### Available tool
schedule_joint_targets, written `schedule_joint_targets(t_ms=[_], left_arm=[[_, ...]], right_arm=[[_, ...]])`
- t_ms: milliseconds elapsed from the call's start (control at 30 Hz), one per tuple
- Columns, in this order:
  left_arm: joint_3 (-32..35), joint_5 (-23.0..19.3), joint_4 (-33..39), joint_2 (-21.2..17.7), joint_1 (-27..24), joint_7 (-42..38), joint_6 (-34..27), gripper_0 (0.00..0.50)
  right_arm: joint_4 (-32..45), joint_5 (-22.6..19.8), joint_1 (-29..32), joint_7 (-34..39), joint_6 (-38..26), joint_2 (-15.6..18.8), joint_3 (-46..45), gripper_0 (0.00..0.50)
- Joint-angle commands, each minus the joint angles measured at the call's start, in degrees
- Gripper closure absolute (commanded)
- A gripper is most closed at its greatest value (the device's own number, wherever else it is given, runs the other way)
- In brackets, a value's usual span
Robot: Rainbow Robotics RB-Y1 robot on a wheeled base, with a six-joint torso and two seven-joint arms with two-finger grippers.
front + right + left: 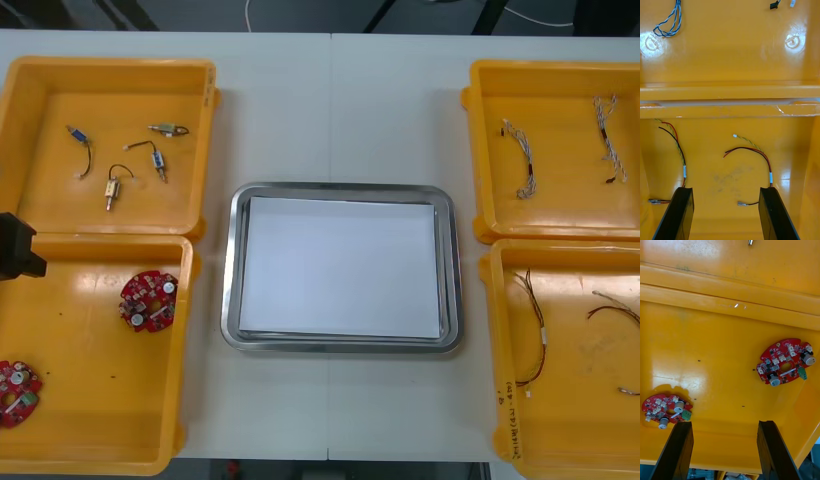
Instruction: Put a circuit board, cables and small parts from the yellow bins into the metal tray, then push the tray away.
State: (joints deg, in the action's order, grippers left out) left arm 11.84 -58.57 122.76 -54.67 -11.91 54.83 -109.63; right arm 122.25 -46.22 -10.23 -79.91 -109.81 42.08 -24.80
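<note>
A: Front view, and the shiny rectangular metal tray (450,262), white inside, sits mid-tabletop (330,110) with nothing loaded. Bare lanes run between it and the yellow plastic bins (540,70) on both flanks, and there's open room past its far rim for the push.

B: Small metal parts (112,187) lie scattered in the far left bin (110,66), well apart from each other.

A: Right wrist view now. The right end effector (726,189) hangs over the near right bin (790,142), black fingers (677,213) spread wide, gripping nothing. A thin red, yellow and black cable (748,148) loops right between them.

B: Light and floppy, I'd say. Pinch it mid-loop, not by the tiny connector. A second cable (677,144) lies by the other finger, close to the bin wall, so tighter there.

A: Left wrist view. The left end effector (725,423), equally wide and empty, hangs above the near left bin (715,352). One round red circuit board (785,362) lies ahead with bare floor around it; a second board (667,410) sits just beside a finger.

B: Stiff, light, fragile, I reckon. Take the rim, clear of the components. The far one looks the easier pick.
</note>
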Motion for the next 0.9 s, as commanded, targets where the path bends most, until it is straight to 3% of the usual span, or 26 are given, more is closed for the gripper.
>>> schedule_joint_targets(t_ms=[33,367,600,900], left_arm=[[0.8,-0.7,1.3,-3.3,0.7,1.1,-0.1,0.0],[2.8,-1.2,2.0,-4.7,1.6,1.3,3.1,0.0],[7.0,-1.3,3.7,-4.7,7.9,0.8,6.6,0.0],[12.0,-1.0,5.3,-4.5,15.0,-1.0,7.9,0.0]], right_arm=[[1.8,-0.2,-1.4,1.9,-0.2,1.7,0.1,0.0],[1.9,0.3,0.8,1.6,-0.2,1.7,-0.6,0.0],[1.9,-0.6,2.6,0.5,-0.2,2.5,-4.0,0.0],[1.1,-4.0,8.5,-1.7,-0.2,7.6,-6.8,0.0]])
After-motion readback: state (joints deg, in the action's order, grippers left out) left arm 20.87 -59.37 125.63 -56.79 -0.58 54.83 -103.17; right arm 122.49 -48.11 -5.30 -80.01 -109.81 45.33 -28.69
